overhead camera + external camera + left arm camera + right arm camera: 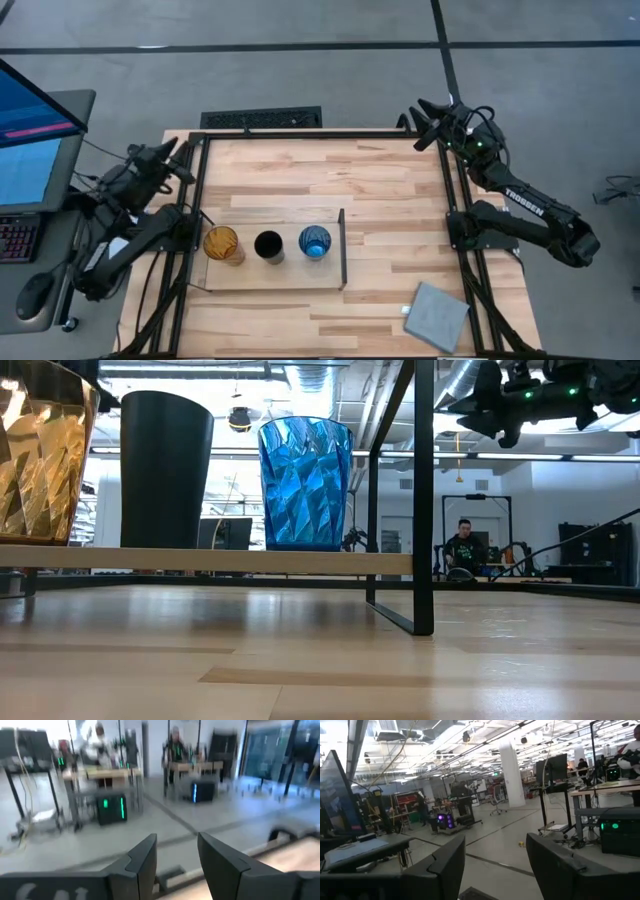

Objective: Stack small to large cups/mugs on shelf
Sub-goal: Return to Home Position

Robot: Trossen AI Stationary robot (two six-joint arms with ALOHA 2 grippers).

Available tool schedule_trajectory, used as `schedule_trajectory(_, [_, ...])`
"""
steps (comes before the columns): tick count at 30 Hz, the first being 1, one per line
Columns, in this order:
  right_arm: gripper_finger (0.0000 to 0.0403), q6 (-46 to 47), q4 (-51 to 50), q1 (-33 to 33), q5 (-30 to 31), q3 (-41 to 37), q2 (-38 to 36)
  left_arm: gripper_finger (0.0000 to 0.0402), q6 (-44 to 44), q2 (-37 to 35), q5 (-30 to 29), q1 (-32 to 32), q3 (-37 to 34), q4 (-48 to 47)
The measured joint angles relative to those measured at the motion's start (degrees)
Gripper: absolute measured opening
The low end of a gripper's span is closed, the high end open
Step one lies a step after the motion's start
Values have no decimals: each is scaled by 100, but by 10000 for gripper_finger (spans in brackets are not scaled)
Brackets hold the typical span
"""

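Three cups stand in a row on the pale plywood shelf [290,278]: a translucent orange tumbler [222,244] at the left, a black cup [268,245] in the middle, a translucent blue cup [314,242] next to the shelf's dark upright wall [342,249]. In the low view the orange tumbler [40,450], black cup [165,470] and blue cup [304,482] stand upright on the shelf board [200,561]. My left gripper [186,160] is open and empty at the table's far left corner. My right gripper [424,125] is open and empty at the far right corner.
A grey square pad [438,316] lies at the table's near right corner. A dark frame [320,134] runs around the table. A monitor [35,140] and keyboard stand off the table's left. A person [462,545] sits far off in the room.
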Motion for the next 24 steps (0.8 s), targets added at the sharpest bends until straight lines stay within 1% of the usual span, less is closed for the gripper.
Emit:
schedule_trajectory(2, [230, 0, -46, 1, -2, 0, -2, 135, 44, -83, -34, 0, -289, 548])
schedule_trajectory(5, [230, -12, -126, 2, -4, 0, -2, 135, 82, -55, -54, -2, -714, 649])
schedule_trajectory(11, [230, -72, -172, 0, -13, 0, -4, 135, 300, -52, -84, 0, -1419, 1461])
schedule_trajectory(14, [230, -85, -173, 0, -13, 0, -2, 135, 422, -72, -88, 4, -1683, 2013])
schedule_trajectory(17, [230, -90, -173, 0, -13, 0, -2, 135, 421, -53, -81, 4, -1903, 2026])
schedule_trajectory(21, [230, -91, -174, 0, -15, 0, -2, 135, 359, -62, 1, 4, -2328, 2824])
schedule_trajectory(24, [230, -90, -177, 0, -14, 0, -2, 135, 346, -56, -32, 4, -2601, 3141])
